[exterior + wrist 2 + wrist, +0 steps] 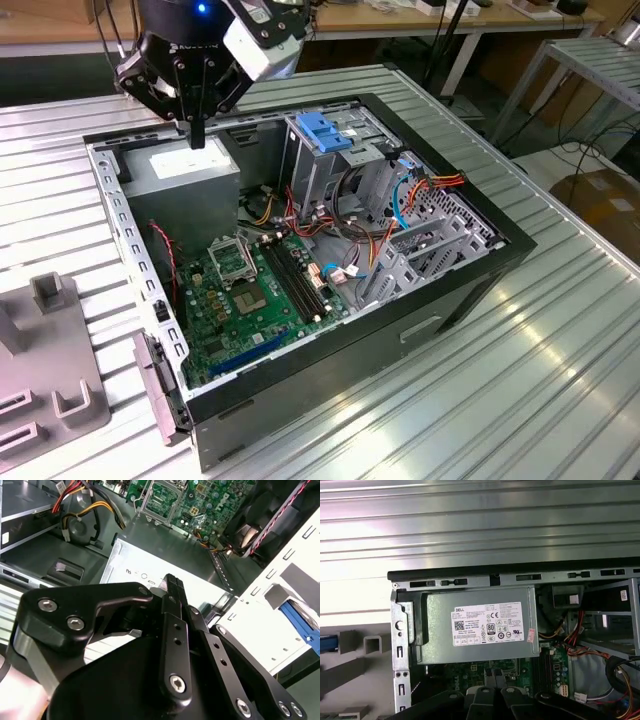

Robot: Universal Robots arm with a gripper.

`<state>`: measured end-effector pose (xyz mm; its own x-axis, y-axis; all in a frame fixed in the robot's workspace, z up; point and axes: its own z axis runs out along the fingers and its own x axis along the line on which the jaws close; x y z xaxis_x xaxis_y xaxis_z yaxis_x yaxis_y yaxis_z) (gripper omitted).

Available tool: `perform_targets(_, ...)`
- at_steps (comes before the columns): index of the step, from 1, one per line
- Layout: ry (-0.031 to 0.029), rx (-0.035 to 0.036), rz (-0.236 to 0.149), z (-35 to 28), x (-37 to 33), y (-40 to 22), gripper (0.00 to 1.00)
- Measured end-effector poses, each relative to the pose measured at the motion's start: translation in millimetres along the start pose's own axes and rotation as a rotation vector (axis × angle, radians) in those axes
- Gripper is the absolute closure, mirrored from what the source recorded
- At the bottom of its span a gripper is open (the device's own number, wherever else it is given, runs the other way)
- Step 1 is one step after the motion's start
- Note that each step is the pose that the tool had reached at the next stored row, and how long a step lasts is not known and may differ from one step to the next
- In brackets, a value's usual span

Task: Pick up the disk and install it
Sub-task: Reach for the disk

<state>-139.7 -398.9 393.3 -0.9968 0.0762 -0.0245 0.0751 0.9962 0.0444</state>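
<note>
My gripper (197,132) hangs over the far left corner of the open computer case (470,290). It is just above the grey box with the white label (185,170). Its two black fingers are pressed together with nothing between them, as the second wrist view shows (173,582). A strip of bright blue, which looks like the disk's carrier rail (327,643), lies in the grey fixture outside the case wall. The second wrist view catches the same blue edge (300,622) past the perforated case wall. The rest of the disk is hidden.
Inside the case are the green motherboard (250,290), bundles of red and orange cables (375,225), and a metal drive cage (340,165) topped by a blue plastic latch (325,132). A grey fixture with slots and blocks (40,380) sits on the slatted metal table (540,380) at the exterior view's left.
</note>
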Motion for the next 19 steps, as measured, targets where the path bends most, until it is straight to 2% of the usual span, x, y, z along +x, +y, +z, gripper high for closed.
perform_targets(19, 0.0, 0.0, 0.0, -0.6, 21.8, -1.6, 0.89)
